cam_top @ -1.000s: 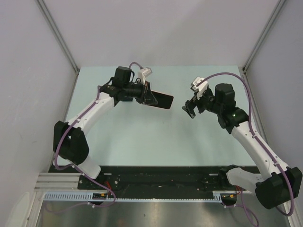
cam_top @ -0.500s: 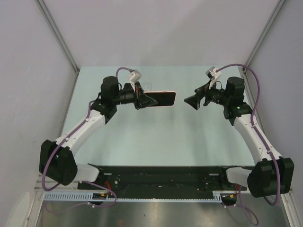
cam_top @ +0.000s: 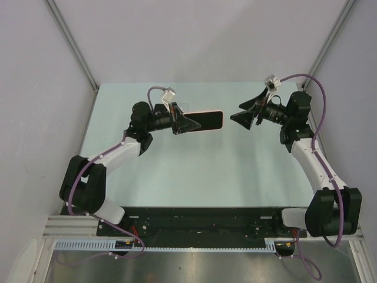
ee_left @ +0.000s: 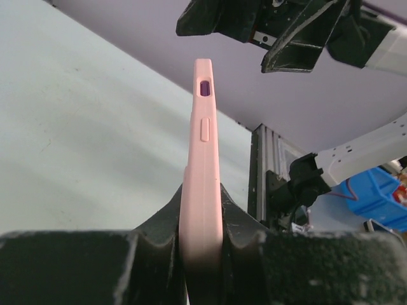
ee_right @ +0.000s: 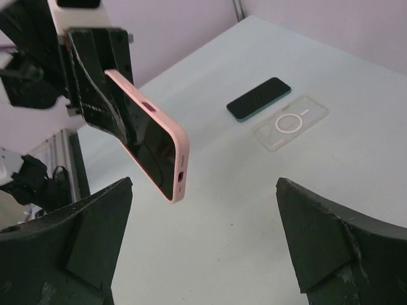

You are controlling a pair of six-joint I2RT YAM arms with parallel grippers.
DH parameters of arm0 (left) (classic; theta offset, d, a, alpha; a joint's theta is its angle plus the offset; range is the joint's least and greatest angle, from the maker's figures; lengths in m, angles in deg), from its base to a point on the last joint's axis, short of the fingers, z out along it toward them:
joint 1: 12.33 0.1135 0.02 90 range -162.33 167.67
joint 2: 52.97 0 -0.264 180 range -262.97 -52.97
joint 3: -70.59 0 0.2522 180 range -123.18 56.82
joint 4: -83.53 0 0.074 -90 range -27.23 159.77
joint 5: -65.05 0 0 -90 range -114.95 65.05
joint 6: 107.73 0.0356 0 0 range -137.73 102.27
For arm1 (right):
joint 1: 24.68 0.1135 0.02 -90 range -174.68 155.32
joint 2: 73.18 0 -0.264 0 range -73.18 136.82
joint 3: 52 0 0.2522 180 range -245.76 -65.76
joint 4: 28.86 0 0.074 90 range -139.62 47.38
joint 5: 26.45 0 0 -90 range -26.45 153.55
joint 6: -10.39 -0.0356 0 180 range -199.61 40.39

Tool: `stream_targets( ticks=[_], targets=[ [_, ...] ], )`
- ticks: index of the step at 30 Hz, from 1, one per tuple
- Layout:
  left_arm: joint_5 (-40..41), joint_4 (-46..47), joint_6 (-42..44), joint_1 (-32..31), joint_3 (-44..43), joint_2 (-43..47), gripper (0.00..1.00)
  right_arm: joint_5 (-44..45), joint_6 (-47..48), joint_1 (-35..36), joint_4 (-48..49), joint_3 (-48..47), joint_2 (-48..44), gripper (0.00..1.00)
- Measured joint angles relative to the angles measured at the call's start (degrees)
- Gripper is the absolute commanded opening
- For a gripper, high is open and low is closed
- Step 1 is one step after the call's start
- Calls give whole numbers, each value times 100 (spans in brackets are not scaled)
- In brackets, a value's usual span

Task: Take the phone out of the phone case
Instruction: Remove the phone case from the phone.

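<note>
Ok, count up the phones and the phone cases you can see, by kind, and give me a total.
Phones: 2, the cased phone and a bare phone lying on the table.
Cases: 2, the pink case clamped in the left gripper, and a clear case on the table beside the bare phone.
Total: 4.

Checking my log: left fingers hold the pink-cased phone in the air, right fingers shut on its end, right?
No: the right wrist view shows the right fingers open, not touching the phone. The left fingers do hold it aloft.
</note>
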Motion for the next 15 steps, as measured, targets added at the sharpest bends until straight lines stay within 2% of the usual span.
stream_targets(
  ticks=[7,12,15],
  targets=[
    [2,2415,-1545,0,774,-605,0,-424,-1875,-374,1392,2,509,100],
    [35,3276,-2168,-28,970,-951,0,-627,-2688,-702,2055,66,691,100],
    [98,3508,-2312,-85,979,-1014,1,-640,-2800,-651,2317,306,684,93]
  ],
)
